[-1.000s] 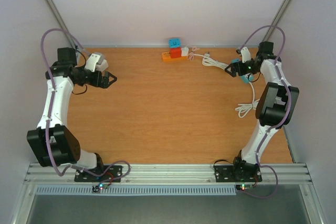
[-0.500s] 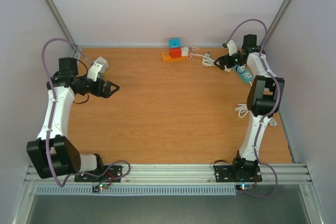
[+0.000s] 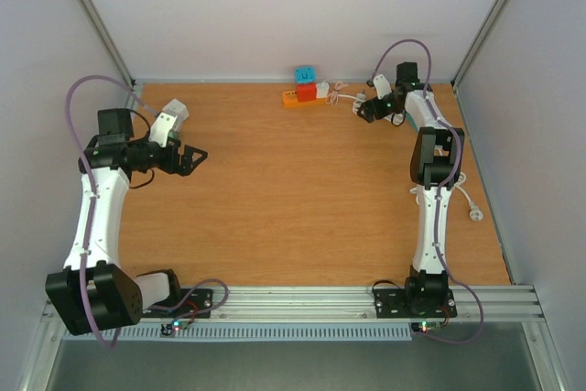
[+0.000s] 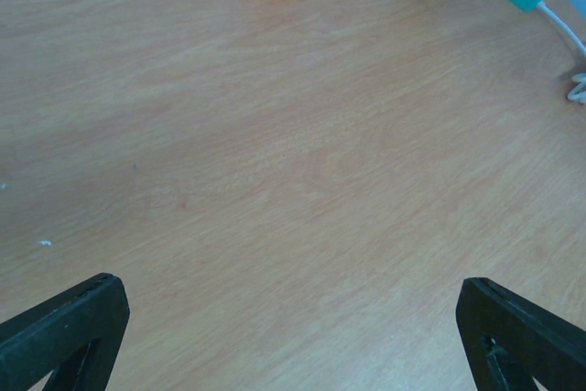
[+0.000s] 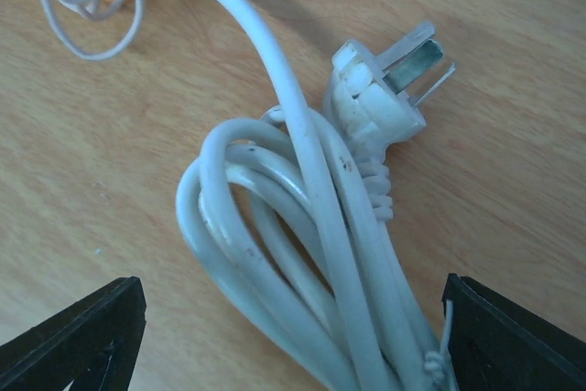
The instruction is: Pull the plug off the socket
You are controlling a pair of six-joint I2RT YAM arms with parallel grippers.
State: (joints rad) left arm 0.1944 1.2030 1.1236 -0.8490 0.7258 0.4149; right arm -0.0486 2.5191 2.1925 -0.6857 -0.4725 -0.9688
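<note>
Item: orange socket strip, centre of the table's far edge, with a red plug and a white plug seated in it. Your right gripper, fingers spread wide and empty, has reached in over the coiled white cable near the strip's right end. Your left gripper: fully spread, empty, shifted slightly.

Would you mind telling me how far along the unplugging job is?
Done: nothing visible; the white plug appears seated in the orange socket strip. In hand: the open right claw hovers over a coiled white cable whose loose plug lies bare. Left: grasping and pulling that white plug; the left claw hangs open.
</note>
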